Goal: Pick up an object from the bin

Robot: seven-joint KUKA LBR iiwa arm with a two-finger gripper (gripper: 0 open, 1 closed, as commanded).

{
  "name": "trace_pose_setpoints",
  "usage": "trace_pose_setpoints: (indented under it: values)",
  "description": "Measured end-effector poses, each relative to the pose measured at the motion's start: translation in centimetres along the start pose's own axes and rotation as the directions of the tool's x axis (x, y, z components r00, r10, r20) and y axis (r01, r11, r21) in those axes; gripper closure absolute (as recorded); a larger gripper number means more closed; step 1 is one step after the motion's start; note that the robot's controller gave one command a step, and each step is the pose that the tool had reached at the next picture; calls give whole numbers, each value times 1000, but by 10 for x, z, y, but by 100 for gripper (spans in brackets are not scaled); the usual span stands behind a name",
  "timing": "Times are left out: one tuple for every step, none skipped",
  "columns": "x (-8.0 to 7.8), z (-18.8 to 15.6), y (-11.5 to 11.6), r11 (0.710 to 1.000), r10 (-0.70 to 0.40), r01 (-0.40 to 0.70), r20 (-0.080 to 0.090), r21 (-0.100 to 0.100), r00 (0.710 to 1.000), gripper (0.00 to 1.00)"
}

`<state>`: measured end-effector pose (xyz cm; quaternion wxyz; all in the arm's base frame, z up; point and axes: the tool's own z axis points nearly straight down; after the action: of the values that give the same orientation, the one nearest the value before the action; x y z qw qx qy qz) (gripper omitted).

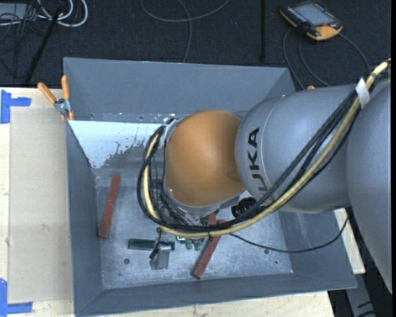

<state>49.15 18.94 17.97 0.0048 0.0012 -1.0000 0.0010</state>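
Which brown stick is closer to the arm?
The front stick, one end hidden beneath the arm; the other stick lies apart by the left wall.

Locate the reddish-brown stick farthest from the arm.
In the camera view, the stick lies by the bin's left wall, up-left of the dark green piece.

Bin floor (117,268) passable at front-left corner; brown stick (109,205) lies by view-left wall; second brown stick (206,256) and green piece (142,244) obstruct front edge, mid-span
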Motion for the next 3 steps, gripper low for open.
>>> trace_pose_setpoints:
  values:
    - [-2, -4, -1, 1000, 4, -4, 7, -1, 1000, 0]
    - [-11, 109, -2, 994, -110, 110, 11, -2, 994, 100]
    - [-11, 109, -2, 994, -109, 109, 11, -3, 994, 100]
